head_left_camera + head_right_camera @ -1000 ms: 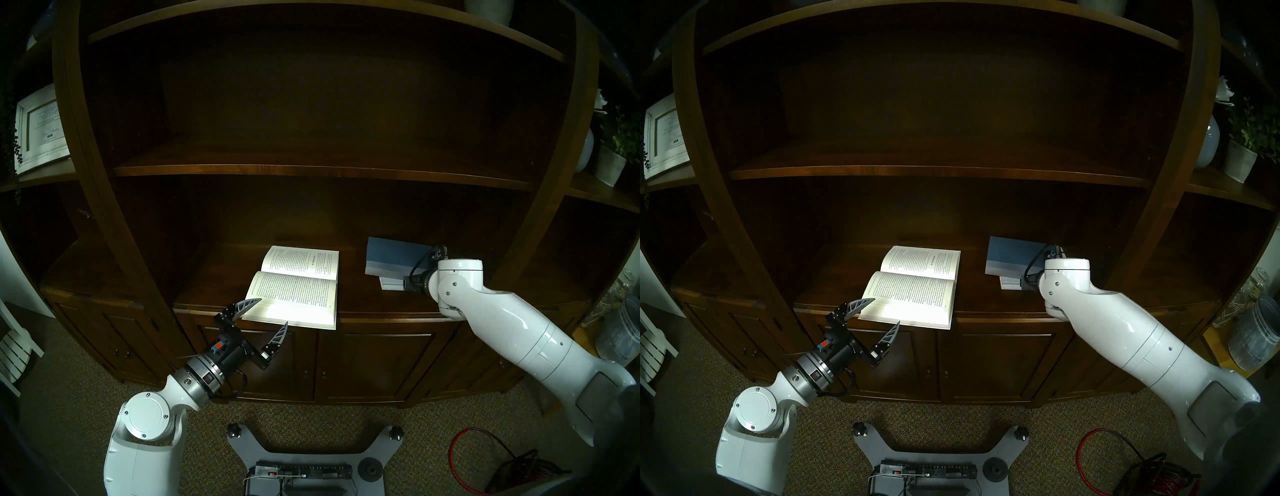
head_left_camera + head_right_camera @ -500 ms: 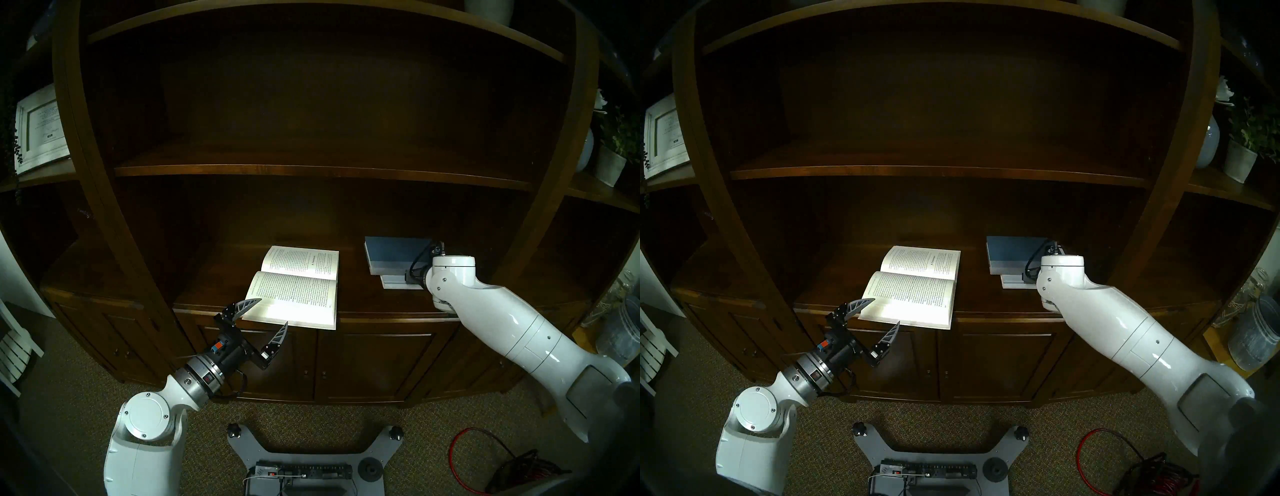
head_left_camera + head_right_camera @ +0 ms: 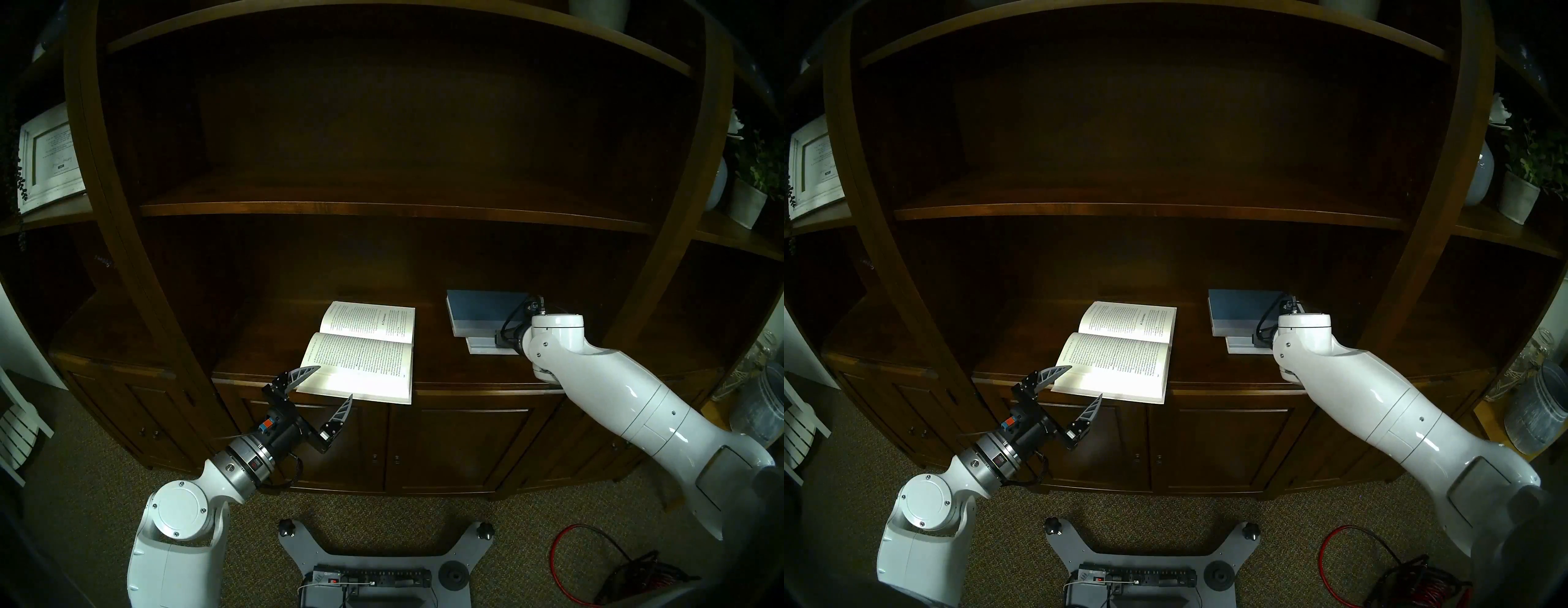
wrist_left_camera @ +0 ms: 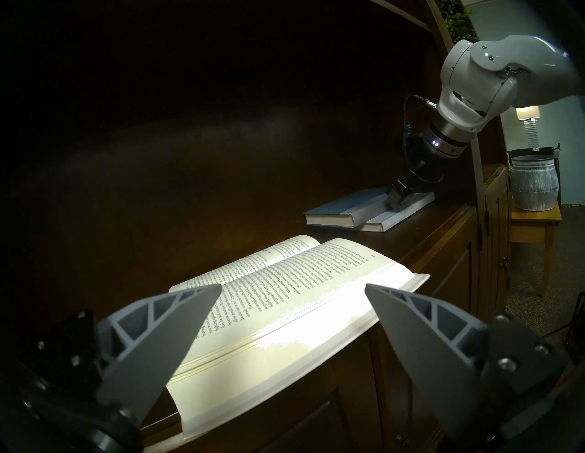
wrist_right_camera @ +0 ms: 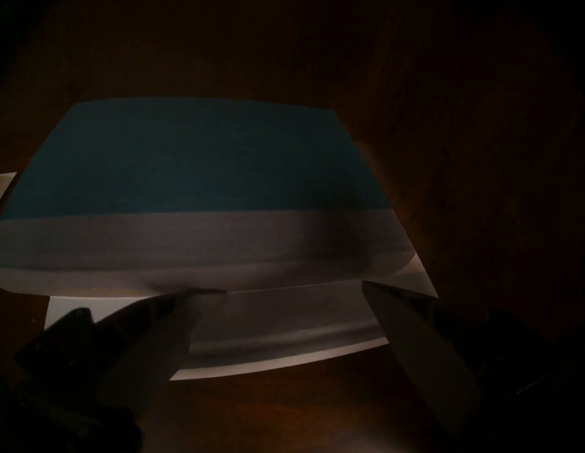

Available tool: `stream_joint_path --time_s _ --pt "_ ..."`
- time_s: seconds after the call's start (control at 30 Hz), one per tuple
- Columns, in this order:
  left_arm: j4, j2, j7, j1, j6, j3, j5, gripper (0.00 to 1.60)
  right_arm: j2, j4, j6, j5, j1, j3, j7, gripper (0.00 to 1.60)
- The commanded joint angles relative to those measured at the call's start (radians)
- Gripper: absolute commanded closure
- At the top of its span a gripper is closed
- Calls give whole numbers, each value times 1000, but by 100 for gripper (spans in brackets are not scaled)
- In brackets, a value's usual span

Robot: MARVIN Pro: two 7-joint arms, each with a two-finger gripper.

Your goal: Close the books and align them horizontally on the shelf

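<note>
A white paperback (image 3: 360, 352) lies open, pages up, at the front edge of the dark wood shelf (image 3: 263, 339); its cover is hidden. My left gripper (image 3: 334, 381) is open and empty at the book's near left corner, one finger either side of that corner (image 4: 292, 285). To the right, the closed blue hardcover (image 3: 483, 308) lies flat, overlapping the white squarish book (image 3: 481, 344). My right gripper (image 5: 285, 289) is open, tips down on these two books (image 4: 397, 197), at the blue book's grey spine band (image 5: 196, 246). The wrist hides it in the head views.
A thinner upper shelf board (image 3: 382, 208) runs above the ledge. Curved bookcase uprights (image 3: 662, 254) flank it. Cabinet doors (image 3: 458, 446) are below. A framed picture (image 3: 51, 157), a potted plant (image 3: 749, 204) and a grey jar (image 3: 759, 407) stand at the sides.
The blue hardcover, turned askew a second ago, now lies straighter on the white book. My right wrist shifted slightly left. My left arm and the open paperback have not moved.
</note>
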Motion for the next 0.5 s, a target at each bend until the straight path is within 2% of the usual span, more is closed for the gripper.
stream_joint_path --time_s 0.0,0.17,0.2,0.3,0.33,0.47 --pt "-25 1 0 -17 -8 2 -4 0 7 -108 -8 -24 55 28 -15 0" --pt "-25 1 0 -17 -8 2 -4 0 21 -190 3 -11 51 33 -20 0" --pt "-25 1 0 -17 -8 2 -4 0 9 -171 4 -15 61 29 -18 0" --pt "-26 1 0 -17 -8 2 -4 0 36 -247 16 1 44 35 -26 0" --pt "-26 1 -1 -17 -8 2 -4 0 24 -230 19 -1 54 31 -22 0" --pt "-27 1 -1 -17 -9 2 -4 0 40 -301 46 25 39 35 -41 0"
